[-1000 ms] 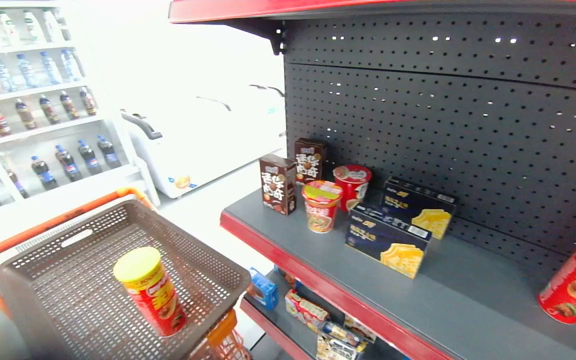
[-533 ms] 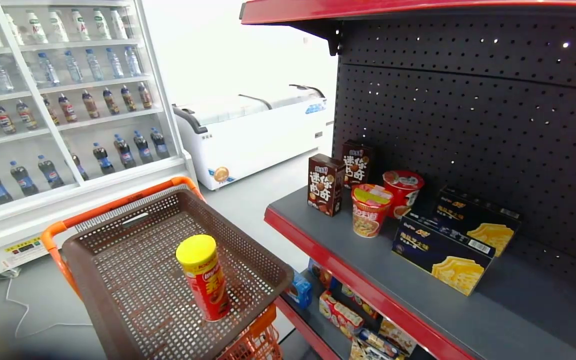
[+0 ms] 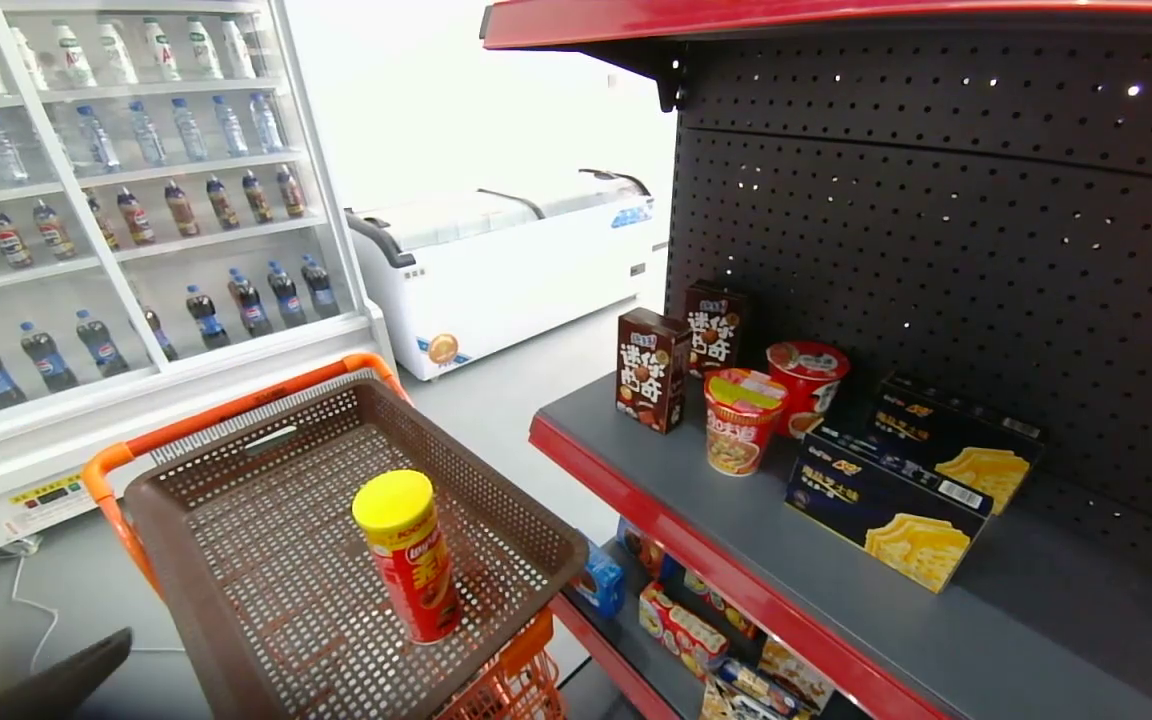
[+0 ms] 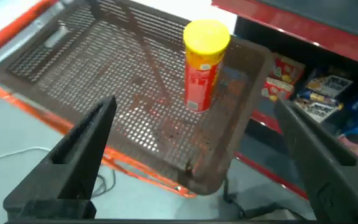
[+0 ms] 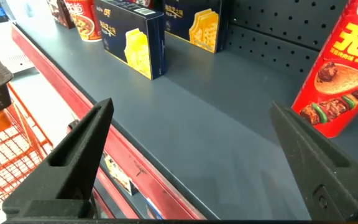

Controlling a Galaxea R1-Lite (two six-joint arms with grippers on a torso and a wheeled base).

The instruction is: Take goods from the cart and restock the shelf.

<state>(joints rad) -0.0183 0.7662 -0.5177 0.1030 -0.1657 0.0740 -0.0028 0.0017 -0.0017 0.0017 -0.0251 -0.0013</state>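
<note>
Left wrist view: left end effector (image 4: pixel 193 101) gaping wide beside basket (image 4: pixel 247 112), can (image 4: pixel 202 68) upright inside — right end effector (image 5: pixel 191 104) equally open by shelf (image 5: pixel 216 143).

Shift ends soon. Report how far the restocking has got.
Done: one red can stands on the shelf. In hand: nothing. The left claw is open beside the cart basket, and the right claw is open over the shelf. Left: the yellow-lidded can still stands in the basket, to be picked up and shelved.
</note>
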